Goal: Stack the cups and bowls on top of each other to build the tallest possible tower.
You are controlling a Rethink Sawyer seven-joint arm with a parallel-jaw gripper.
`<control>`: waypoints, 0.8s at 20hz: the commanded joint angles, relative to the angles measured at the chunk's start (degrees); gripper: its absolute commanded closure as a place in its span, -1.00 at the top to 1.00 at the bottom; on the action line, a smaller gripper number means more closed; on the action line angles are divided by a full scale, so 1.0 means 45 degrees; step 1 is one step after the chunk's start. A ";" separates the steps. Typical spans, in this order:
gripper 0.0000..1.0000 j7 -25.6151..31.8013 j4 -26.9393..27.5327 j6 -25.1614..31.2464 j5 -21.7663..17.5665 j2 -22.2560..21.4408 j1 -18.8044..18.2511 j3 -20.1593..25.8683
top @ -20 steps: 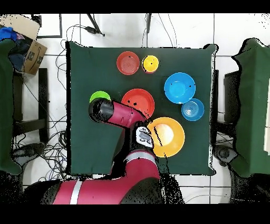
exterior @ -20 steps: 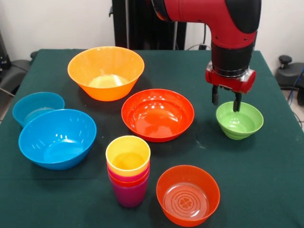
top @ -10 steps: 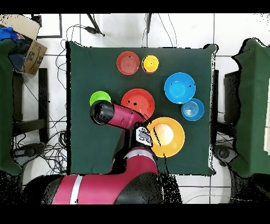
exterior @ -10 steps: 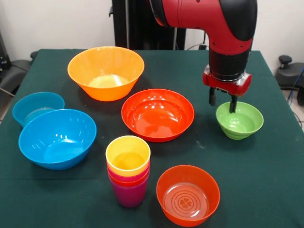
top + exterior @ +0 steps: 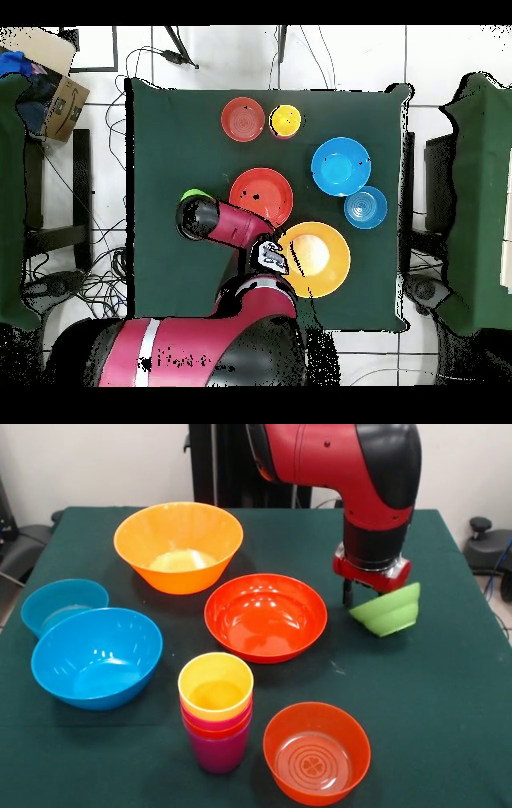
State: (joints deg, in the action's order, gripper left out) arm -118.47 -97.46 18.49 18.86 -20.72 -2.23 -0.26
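Nearest edge of the green-clothed counter (image 5: pixel 448 744): small translucent orange bowl (image 5: pixel 317 752), upright, empty, moulded rings visible in its base. Just beside it, apart, the tower (image 5: pixel 216 710): purple cup at the bottom, orange-red and crimson rims showing above it, yellow cup nested on top with its mouth open upward. In the overhead view the tower (image 5: pixel 285 121) reads only as a yellow disc next to the translucent orange bowl (image 5: pixel 243 119).

Next back: large blue bowl (image 5: pixel 97 657), upright. The small blue bowl (image 5: pixel 63 605) sits behind it, rims touching or overlapping from this angle; overhead, the large blue bowl (image 5: pixel 341 166) and small blue bowl (image 5: pixel 366 207) lie just beside each other.

Mid-counter: wide shallow red-orange bowl (image 5: pixel 266 617), flat on the cloth, empty.

Beside that, the small green bowl (image 5: pixel 388 610), tilted steeply, mouth facing up and toward the arm, still partly resting on the cloth. End effector (image 5: pixel 370 590), open, presses against the bowl; one dark finger (image 5: pixel 346 593) shows outside the wall, the other is hidden by the bowl. Overhead, only a green sliver of this bowl (image 5: pixel 190 194) shows past the arm's black wrist.

Farthest: large orange-yellow bowl (image 5: pixel 178 546), upright, well apart from the green one. The red and black arm (image 5: pixel 352 464) comes down above the green bowl.
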 commanded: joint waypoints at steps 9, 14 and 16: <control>1.00 -0.1679 0.0807 -0.1585 0.0047 0.0934 -0.0112 0.1020; 1.00 -0.1646 0.0939 -0.2075 0.0083 0.0843 -0.0498 0.1545; 1.00 -0.1601 0.1023 -0.2162 0.0089 0.0823 -0.0635 0.1789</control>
State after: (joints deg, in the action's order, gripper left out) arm -118.47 -97.10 14.77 18.86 -20.52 -3.36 0.70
